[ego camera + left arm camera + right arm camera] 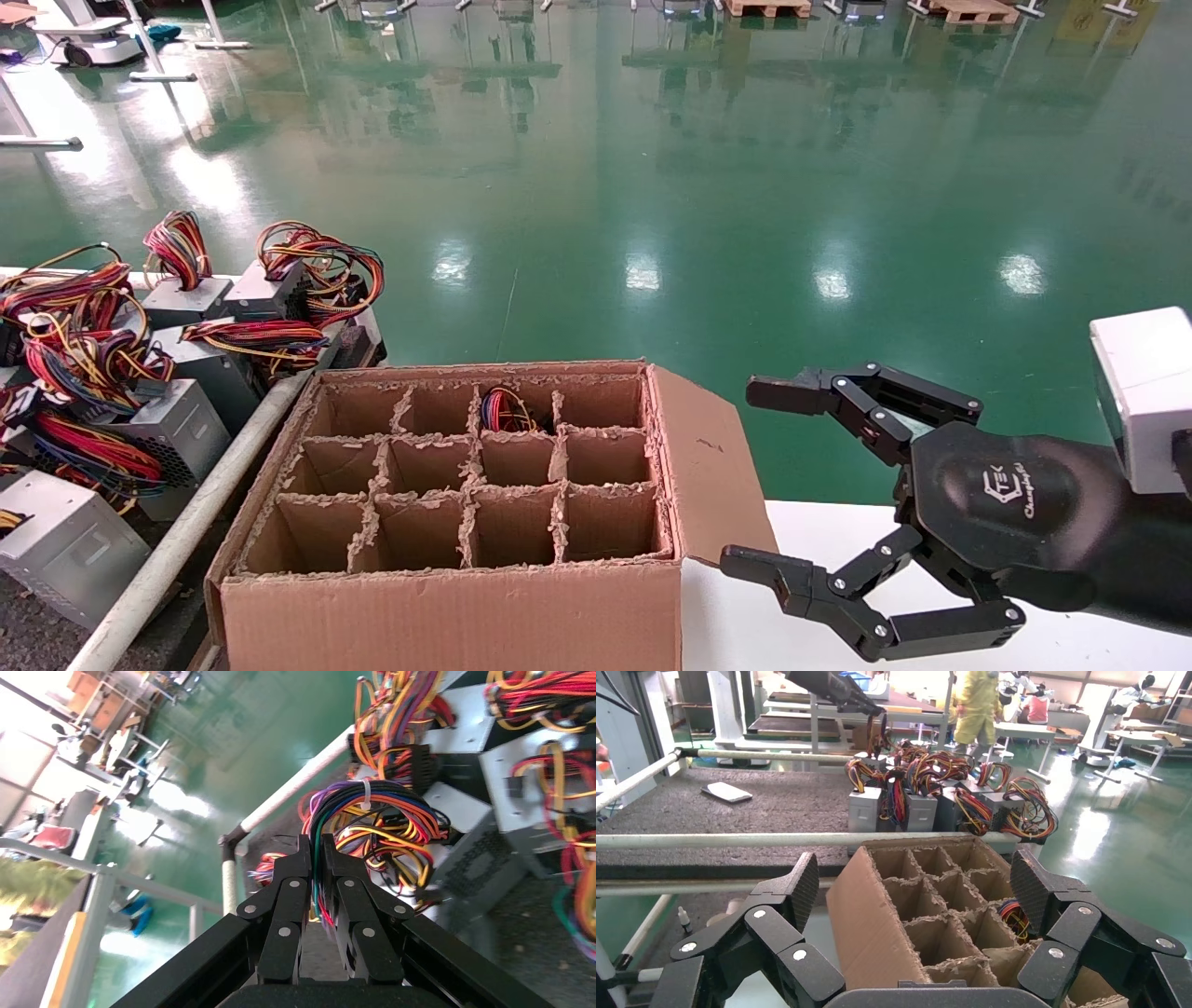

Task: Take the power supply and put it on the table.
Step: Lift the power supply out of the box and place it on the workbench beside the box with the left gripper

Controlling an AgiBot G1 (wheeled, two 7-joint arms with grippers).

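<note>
On the left bench point(186, 536), power supplies crowd together; the left gripper point(315, 855) has its jaws pinching one power supply's wire bundle point(365, 815). The divided cardboard box point(456, 494) sits mid-scene. Right gripper point(759, 480) hovers beside it, jaws spread.

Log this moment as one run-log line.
left gripper: shut on wire bundle, over table | right gripper: open, beside cardboard box | one power supply remains boxed
</note>
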